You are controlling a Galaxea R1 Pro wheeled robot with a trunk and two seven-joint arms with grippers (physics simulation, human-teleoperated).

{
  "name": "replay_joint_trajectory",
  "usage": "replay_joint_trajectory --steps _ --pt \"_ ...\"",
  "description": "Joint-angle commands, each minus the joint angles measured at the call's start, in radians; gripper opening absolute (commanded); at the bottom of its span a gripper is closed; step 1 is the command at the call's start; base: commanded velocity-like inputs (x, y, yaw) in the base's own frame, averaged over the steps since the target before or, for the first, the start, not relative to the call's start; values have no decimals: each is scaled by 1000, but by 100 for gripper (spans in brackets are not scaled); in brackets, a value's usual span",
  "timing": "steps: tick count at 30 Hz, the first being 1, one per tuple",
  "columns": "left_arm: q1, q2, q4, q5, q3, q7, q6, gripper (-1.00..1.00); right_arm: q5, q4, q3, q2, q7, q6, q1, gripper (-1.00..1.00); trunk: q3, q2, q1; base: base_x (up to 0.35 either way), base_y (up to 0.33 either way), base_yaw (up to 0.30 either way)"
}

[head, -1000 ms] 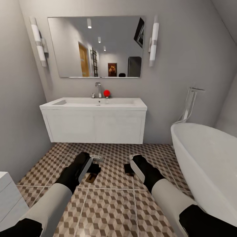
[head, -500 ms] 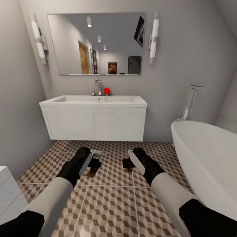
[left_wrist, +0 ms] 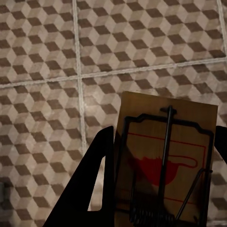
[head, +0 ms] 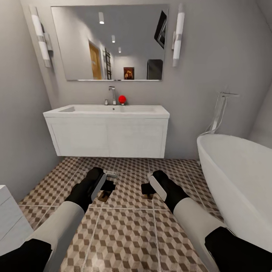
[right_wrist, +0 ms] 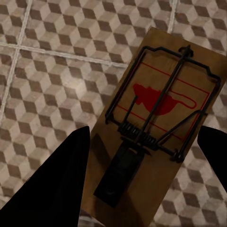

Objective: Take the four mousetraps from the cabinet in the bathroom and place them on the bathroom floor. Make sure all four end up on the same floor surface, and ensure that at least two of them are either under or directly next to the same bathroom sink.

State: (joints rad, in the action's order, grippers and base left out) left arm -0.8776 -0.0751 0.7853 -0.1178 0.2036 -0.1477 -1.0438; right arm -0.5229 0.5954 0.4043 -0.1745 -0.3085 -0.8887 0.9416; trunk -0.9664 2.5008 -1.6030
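Much of each mousetrap was hidden in the head view: the left hand (head: 107,187) showed only a sliver of tan board (head: 104,195) past its dark fingers, and the right hand (head: 146,189) covered nearly all of its own trap (head: 147,195). A small pale bit showed just beyond the left hand, too small to identify. The near left corner held a white unit (head: 9,217) cut off by the frame, and the bathtub (head: 241,177) ran off the right edge.

In the left wrist view the left trap (left_wrist: 165,165) sat between the two dark fingers (left_wrist: 90,189), its near end cut off by the frame, its red mouse mark and wire bar clear. The fingers pinched the board at both edges, above the cube-patterned tiles (left_wrist: 56,56).

In the right wrist view the right trap (right_wrist: 156,127) was tilted, wire spring and dark latch visible, between fingers (right_wrist: 52,184) spread wider than the board. Whether they touched its edges could not be told, as the grip point lay out of frame.

Both hands hung low over the floor, near the front of the white sink (head: 107,128), with a faucet (head: 112,95) and a red ball (head: 122,99) on its rim, under a mirror (head: 107,41).
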Motion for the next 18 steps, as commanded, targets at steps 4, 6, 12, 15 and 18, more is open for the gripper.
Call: replay_joint_trajectory --steps 4,6,12,15,18 --pt "-1 0 1 -9 2 -12 -3 -100 -8 -5 2 0 -9 -1 5 -100 -17 2 -1 0 0 0" --pt "-2 0 0 -9 2 -12 -3 -100 -8 -12 2 0 -9 1 8 -100 -24 2 -2 0 0 0" --pt "-6 0 1 -9 2 -14 -3 -100 -8 -21 2 0 -9 2 17 -100 -48 3 -5 0 0 0" --pt "-7 0 0 -9 3 -14 -3 -100 -7 -23 2 0 -9 2 27 -100 -59 4 -6 0 0 0" --pt "-10 0 0 -9 3 -15 -3 -100 -7 -25 2 0 -10 2 34 -100 -71 5 -8 0 0 0"
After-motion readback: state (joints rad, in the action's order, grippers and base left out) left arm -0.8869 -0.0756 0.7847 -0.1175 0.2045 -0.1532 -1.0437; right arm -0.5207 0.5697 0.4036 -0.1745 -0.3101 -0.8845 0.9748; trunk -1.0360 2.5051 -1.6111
